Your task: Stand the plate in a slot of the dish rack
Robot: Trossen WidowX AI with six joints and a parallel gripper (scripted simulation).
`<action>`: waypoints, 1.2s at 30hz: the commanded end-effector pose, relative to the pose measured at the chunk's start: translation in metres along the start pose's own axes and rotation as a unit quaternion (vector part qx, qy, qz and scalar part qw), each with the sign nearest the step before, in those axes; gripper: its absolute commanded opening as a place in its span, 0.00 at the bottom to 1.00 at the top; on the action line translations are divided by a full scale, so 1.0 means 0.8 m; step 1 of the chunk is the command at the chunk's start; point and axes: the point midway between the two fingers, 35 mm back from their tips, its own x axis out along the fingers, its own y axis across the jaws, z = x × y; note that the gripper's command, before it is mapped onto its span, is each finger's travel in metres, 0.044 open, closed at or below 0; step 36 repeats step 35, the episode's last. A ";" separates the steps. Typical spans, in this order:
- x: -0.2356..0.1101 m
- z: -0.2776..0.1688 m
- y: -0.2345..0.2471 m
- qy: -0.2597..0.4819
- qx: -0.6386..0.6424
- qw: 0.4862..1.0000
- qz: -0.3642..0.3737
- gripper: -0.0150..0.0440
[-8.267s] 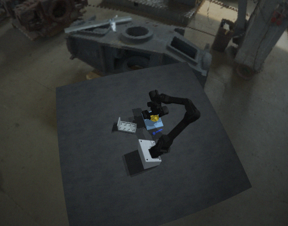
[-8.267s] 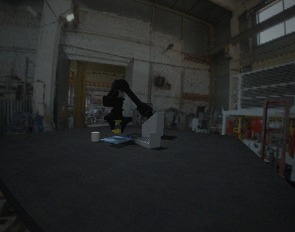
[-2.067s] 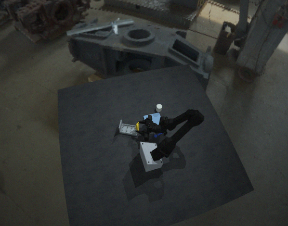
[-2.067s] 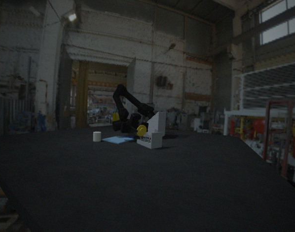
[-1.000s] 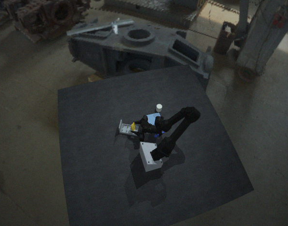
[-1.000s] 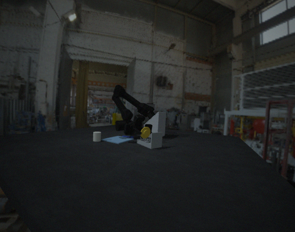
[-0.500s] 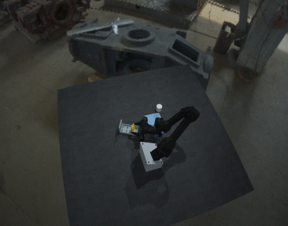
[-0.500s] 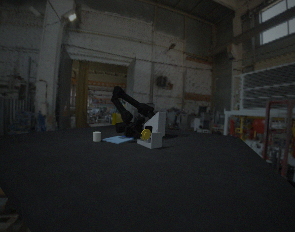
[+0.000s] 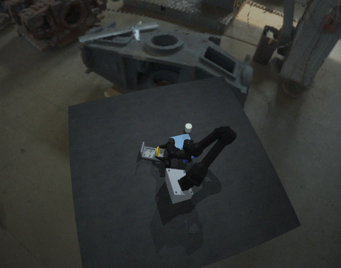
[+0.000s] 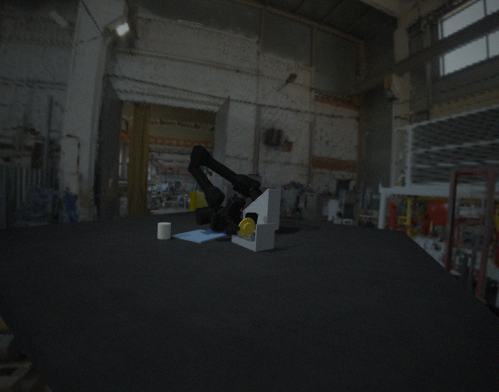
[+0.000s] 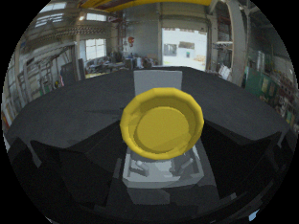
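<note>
One step is left but for the retreat: the release. On the dark table (image 9: 107, 202) the black arm (image 9: 214, 150) reaches toward 9 o'clock in the top view, to the grey dish rack (image 9: 146, 152). The yellow plate (image 11: 163, 123) stands on edge over the rack's base, in front of the tall back panel. Whether its lower rim is seated between two rails is hidden.

From above, the plate shows as a thin sliver running roughly 12 to 6 o'clock. Its faces look toward 3 and 9 o'clock, and it stands about upright.

The gripper (image 9: 164, 152) has its fingers wide apart across the plate and, as I judge it, gripping it. Next the fingers should spread further, then the arm should back off toward 3 o'clock without brushing the rim, which could tip the plate.
</note>
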 end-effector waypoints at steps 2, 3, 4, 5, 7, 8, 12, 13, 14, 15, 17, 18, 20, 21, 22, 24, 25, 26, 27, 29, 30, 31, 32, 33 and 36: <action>0.000 0.000 0.000 0.000 0.000 1.000 0.000 0.93; 0.000 0.000 0.000 0.000 0.000 1.000 0.000 0.93; 0.000 0.000 0.000 0.000 0.000 1.000 0.000 0.93; 0.000 0.000 0.000 0.000 0.000 1.000 0.000 0.93; 0.000 0.002 -0.001 0.000 0.000 1.000 0.000 0.93; -0.001 0.008 -0.002 0.001 0.000 1.000 0.001 0.93; -0.006 0.054 -0.012 0.003 0.001 1.000 0.005 0.93; -0.008 0.067 -0.013 0.002 0.002 1.000 0.006 0.93; -0.009 0.080 -0.014 0.002 0.002 1.000 0.006 0.93; -0.011 0.093 -0.013 0.001 0.003 1.000 0.006 0.93; -0.015 0.117 -0.016 -0.003 0.005 1.000 0.005 0.93; -0.016 0.130 -0.018 -0.005 0.006 1.000 0.005 0.93; -0.019 0.145 -0.020 -0.008 0.008 1.000 0.004 0.93; -0.019 0.147 -0.021 -0.008 0.008 1.000 0.004 0.93; -0.019 0.147 -0.021 -0.008 0.008 1.000 0.004 0.93; -0.019 0.147 -0.021 -0.007 0.010 1.000 0.005 0.93; -0.018 0.147 -0.020 -0.003 0.016 1.000 0.008 0.93; -0.017 0.147 -0.020 0.004 0.027 1.000 0.012 0.93; -0.016 0.146 -0.019 0.013 0.039 0.999 0.017 0.93; -0.013 0.146 -0.018 0.031 0.063 0.997 0.026 0.93; -0.012 0.146 -0.017 0.040 0.074 0.996 0.031 0.93; -0.012 0.146 -0.016 0.049 0.086 0.995 0.035 0.93; -0.011 0.145 -0.015 0.058 0.097 0.993 0.039 0.93; -0.010 0.145 -0.015 0.068 0.108 0.991 0.042 0.93; -0.013 0.148 -0.021 0.078 0.126 0.989 0.028 0.93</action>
